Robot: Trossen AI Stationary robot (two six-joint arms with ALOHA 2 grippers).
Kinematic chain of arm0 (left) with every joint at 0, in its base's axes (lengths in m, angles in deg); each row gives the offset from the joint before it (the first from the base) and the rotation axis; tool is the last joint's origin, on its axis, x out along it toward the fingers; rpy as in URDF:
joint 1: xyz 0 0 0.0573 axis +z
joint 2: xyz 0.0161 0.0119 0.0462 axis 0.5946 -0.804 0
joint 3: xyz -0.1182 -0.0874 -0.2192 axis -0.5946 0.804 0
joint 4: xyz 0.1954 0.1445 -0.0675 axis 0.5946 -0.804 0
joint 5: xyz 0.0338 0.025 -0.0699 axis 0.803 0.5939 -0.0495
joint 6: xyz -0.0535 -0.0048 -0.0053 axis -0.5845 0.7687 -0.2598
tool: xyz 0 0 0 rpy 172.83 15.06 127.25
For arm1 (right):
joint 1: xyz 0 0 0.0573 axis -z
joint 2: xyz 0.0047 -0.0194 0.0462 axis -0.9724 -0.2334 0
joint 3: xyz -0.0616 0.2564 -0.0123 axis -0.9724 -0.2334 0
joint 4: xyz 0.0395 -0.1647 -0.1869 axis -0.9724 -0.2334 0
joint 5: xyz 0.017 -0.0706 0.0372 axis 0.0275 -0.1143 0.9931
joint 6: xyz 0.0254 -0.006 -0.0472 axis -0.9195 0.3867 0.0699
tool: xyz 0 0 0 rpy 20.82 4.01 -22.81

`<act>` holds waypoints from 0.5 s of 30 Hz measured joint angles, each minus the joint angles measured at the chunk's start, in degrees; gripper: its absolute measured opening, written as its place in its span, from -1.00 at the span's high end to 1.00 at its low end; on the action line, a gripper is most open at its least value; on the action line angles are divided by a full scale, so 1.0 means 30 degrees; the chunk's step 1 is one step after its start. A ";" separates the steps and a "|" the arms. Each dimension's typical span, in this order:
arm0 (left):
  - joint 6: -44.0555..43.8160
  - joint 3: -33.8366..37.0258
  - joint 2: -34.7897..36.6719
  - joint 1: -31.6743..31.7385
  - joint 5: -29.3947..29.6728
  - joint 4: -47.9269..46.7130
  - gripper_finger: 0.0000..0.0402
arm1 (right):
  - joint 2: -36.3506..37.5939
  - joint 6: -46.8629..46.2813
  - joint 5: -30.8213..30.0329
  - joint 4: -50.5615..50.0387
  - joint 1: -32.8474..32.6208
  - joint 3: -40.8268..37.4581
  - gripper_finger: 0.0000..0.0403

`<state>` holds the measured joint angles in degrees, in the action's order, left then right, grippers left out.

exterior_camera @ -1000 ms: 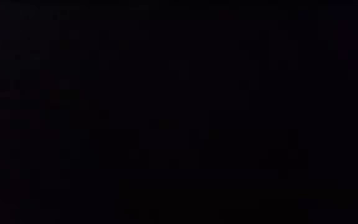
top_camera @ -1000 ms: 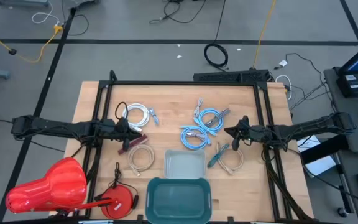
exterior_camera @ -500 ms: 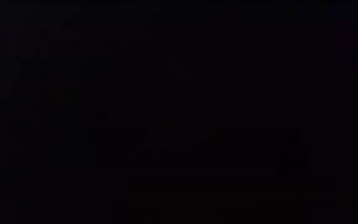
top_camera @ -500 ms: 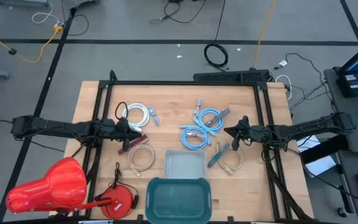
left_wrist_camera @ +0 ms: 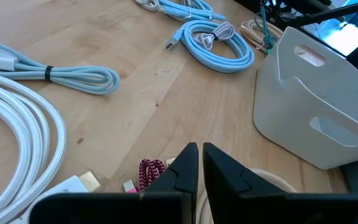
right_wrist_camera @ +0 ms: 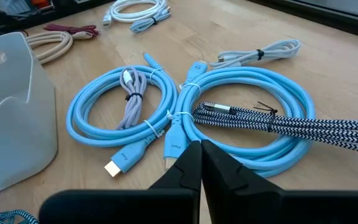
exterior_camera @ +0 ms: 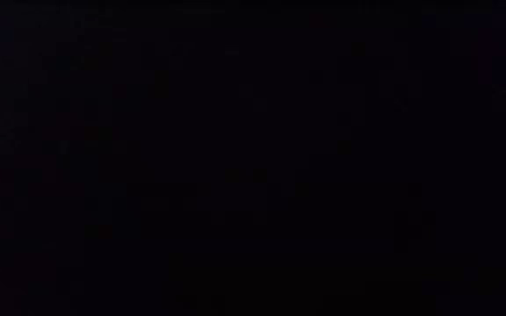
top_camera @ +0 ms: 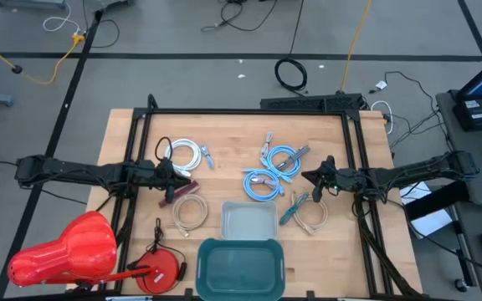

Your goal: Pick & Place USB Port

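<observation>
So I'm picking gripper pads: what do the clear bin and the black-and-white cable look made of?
The clear bin: probably frosted translucent plastic, smooth, with moulded handle cutouts. The black-and-white cable: looks like a woven braided sleeve, going by its herringbone pattern, ending in a shiny, likely metal plug.

Two slim dark arms (top_camera: 82,171), tapered black claw fingers (left_wrist_camera: 182,171).

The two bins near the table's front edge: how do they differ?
The clear bin is pale; the teal bin is dark and opaque. The clear bin lies nearer the cables; the teal bin sits at the front edge and looks larger. Both are rectangular and open-topped, and appear to touch.
</observation>
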<state>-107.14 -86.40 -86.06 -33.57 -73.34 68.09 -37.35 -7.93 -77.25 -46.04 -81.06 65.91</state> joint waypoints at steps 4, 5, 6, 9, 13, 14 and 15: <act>-0.0005 0.0003 0.0000 -0.0005 0.0000 -0.0002 0.87 | -0.0002 -0.0091 0.0006 0.0013 0.0000 0.0000 1.00; -0.0005 -0.0002 0.0002 -0.0007 0.0000 -0.0007 0.87 | -0.0002 -0.0390 0.0007 0.0059 0.0001 -0.0004 1.00; -0.0005 -0.0002 0.0002 -0.0007 0.0000 -0.0003 0.87 | -0.0002 -0.0970 0.0007 0.0171 0.0002 -0.0003 1.00; -0.0005 0.0001 -0.0001 -0.0005 0.0000 -0.0003 0.87 | -0.0002 -0.3830 0.0026 0.0897 0.0000 0.0002 1.00; -0.0005 -0.0002 0.0002 -0.0002 0.0000 0.0000 0.87 | -0.0002 -0.7982 0.1810 0.1774 -0.0007 0.0002 1.00; -0.0005 0.0003 -0.0001 0.0000 0.0000 0.0000 0.87 | -0.0007 -0.8752 0.2311 0.2063 -0.0007 0.0002 1.00; -0.0005 -0.0002 0.0002 -0.0007 0.0000 -0.0001 0.87 | -0.0009 -0.9504 0.2611 0.2458 -0.0016 -0.0002 1.00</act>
<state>-107.16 -86.40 -86.06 -33.59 -73.34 68.09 -37.37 -36.44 -69.41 -38.67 -81.10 65.90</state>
